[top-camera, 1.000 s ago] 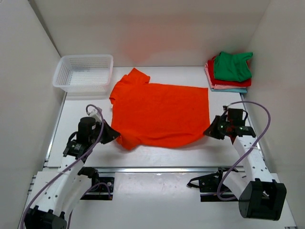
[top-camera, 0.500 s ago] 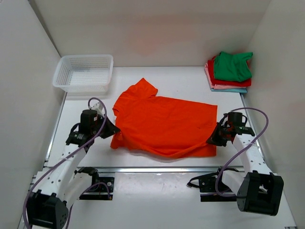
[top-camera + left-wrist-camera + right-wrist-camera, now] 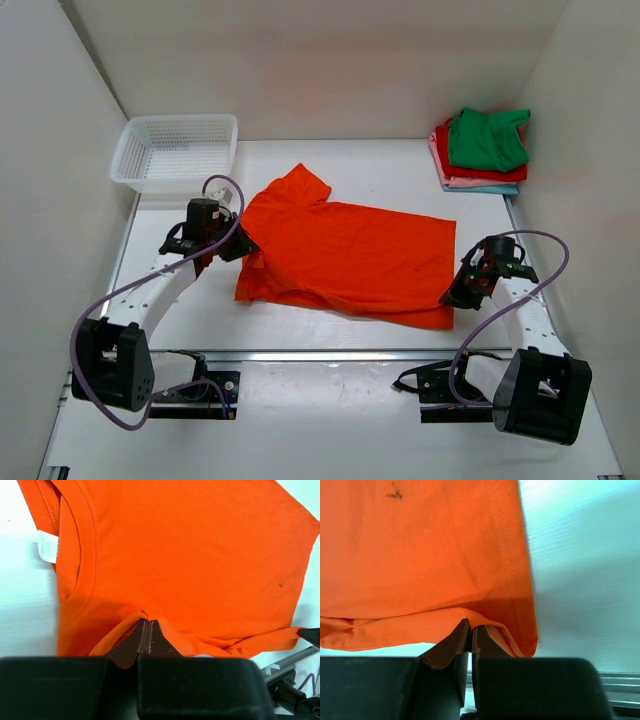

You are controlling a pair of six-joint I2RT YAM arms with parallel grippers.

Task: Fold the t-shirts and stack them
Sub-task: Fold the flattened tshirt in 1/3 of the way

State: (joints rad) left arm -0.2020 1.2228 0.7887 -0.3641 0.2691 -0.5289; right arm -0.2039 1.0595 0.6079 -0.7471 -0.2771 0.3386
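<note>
- The orange t-shirt lay spread across the middle of the table, collar to the left, its near edge rumpled and partly doubled under
- The left gripper had its jaws pressed together on a pinch of cloth at the shirt's left end, beside the collar
- The right gripper was clamped just as tightly on the hem at the near right corner
- Gripping both ends likely let the arms keep the cloth stretched for a clean fold
- The folded t-shirts sat stacked at the far right, green on top, well apart; the basket stood far left
</note>
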